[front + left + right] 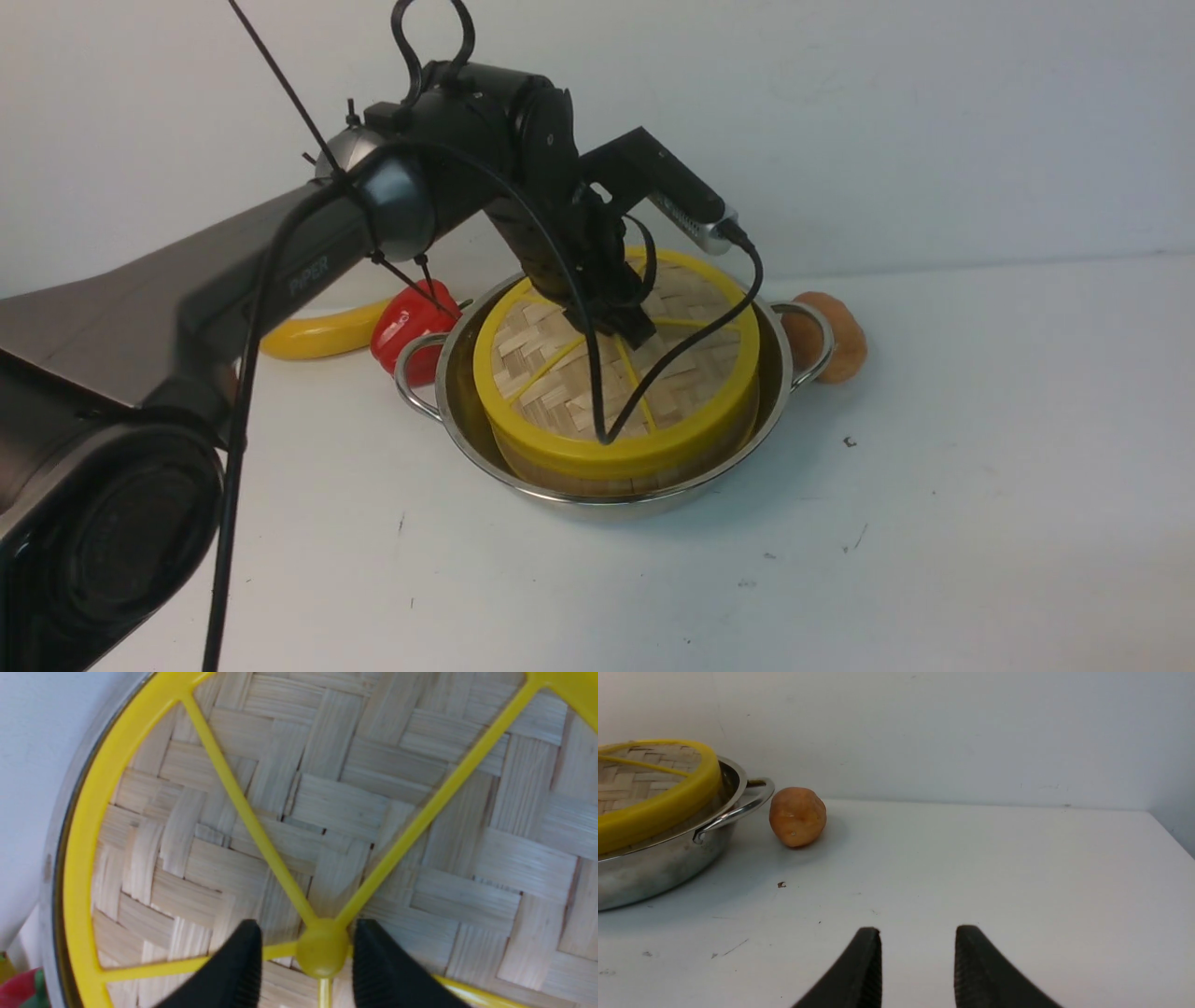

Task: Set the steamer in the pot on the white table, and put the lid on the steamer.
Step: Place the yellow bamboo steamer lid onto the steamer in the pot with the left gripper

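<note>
Where jaws gape: lid (327, 812) knob (322, 948) between

One pot (747, 467) with two looped handles, one steamer (597, 481) and one lid (560, 373) rest on one tabletop (980, 523). One banana (317, 338), one red pepper (411, 327) and one brown rounded item (840, 345) lie alongside. Two hands appear: the left hand (306, 961) and the right hand (917, 961).
</note>
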